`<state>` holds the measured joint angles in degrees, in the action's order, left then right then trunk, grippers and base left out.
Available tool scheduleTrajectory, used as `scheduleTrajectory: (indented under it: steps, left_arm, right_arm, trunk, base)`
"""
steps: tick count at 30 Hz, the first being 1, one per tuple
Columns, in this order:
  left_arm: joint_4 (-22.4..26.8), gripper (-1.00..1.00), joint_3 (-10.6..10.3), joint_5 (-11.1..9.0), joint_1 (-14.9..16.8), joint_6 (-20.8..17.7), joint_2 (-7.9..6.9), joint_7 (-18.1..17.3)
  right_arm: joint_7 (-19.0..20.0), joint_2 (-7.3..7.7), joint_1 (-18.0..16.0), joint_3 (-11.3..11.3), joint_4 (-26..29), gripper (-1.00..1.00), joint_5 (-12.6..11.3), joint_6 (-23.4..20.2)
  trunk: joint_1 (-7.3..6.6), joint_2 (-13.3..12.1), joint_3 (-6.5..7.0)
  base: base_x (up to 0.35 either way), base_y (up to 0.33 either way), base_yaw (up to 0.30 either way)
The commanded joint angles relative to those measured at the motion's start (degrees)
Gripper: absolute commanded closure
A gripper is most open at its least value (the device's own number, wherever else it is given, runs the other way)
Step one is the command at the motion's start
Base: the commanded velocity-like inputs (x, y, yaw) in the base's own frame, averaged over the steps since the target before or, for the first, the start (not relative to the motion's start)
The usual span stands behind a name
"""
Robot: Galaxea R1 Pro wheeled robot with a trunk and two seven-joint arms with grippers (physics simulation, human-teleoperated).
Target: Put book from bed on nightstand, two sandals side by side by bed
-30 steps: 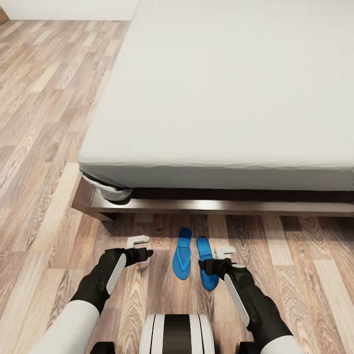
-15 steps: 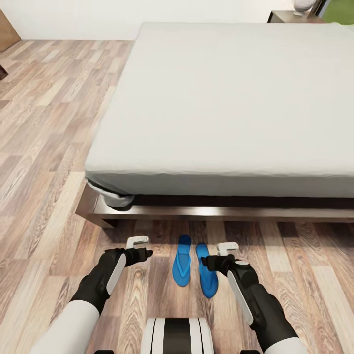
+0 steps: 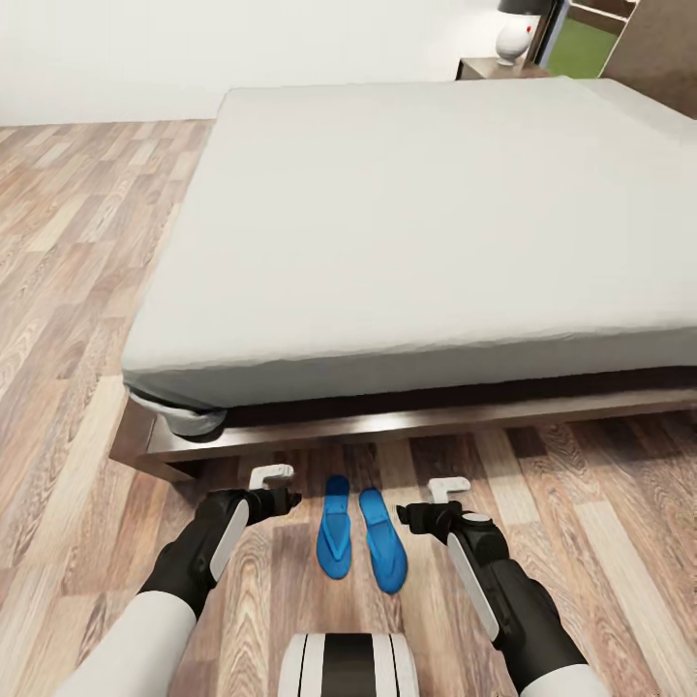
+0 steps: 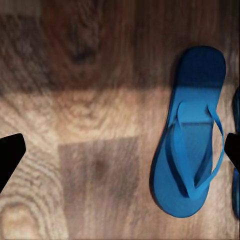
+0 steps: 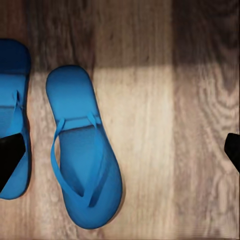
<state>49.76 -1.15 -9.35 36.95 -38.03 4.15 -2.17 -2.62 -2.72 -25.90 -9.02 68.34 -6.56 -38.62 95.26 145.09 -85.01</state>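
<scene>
Nearest, the left hand (image 3: pixel 271 476) and the right hand (image 3: pixel 448 487) hover low over the floor (image 3: pixel 87 290), each with its fingers spread and nothing between them. In both wrist views the dark fingertips sit at opposite edges with bare planks and sandal between, which agrees with that.

Between the two hands lie the two sandals: the left sandal (image 3: pixel 335 539) just inside the left hand, the right sandal (image 3: pixel 381 551) just inside the right hand. They rest flat, straps up, close together and roughly parallel, heels towards the bed (image 3: pixel 426 223), with a narrow gap between them and the right one set slightly nearer the robot. They sit just short of the bed frame (image 3: pixel 319 431). By this layout the sandal part of the task looks done.

Beyond the hands, the mattress carries no book that I can see. Far past the right hand, at the bed's far corner, a nightstand (image 3: pixel 489 68) holds a lamp (image 3: pixel 513 29); whether the book is on it is too small to tell, so that part stays unconfirmed.
</scene>
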Motion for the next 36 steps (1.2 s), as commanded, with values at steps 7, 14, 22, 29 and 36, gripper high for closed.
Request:
scheduleTrajectory:
  steps: [7,14,22,29,36]
  left_arm:
    - [0.1,-1.00,0.0,-0.4,0.0,-0.3,-0.01,0.1]
    - [0.1,-1.00,-0.1,-0.5,0.0,-0.3,0.20,-0.1]
    - [0.1,-1.00,-0.1,-0.5,0.0,-0.3,0.25,-0.1]
    - [0.1,-1.00,-0.1,-0.5,0.0,-0.3,0.25,-0.1]
    - [0.1,-1.00,-0.1,-0.4,0.0,-0.3,0.25,-0.1]
  right_arm:
    - [-0.3,0.00,0.0,0.1,-0.1,-1.00,-0.7,-0.1]
    - [-0.3,0.12,0.0,0.1,-0.2,-1.00,-0.8,0.0]
    - [-0.3,0.42,0.0,2.3,-0.2,-1.00,-0.8,-0.1]
    - [-0.3,0.44,0.0,2.6,-0.2,-1.00,-0.7,-0.1]
    - [-0.3,0.44,0.0,2.6,-0.2,-1.00,-0.7,-0.1]
  trunk:
    - [-0.19,-0.1,1.52]
    - [-0.37,-0.2,3.07]
    - [-0.57,-0.3,4.85]
    - [-0.75,-0.4,6.40]
    - [-0.93,-0.5,7.95]
  base:
    - [0.000,0.000,-0.276]
    - [0.000,0.000,-0.277]
    - [0.000,0.000,-0.277]
    - [-0.005,-0.002,-0.278]
    - [-0.031,-0.022,-0.278]
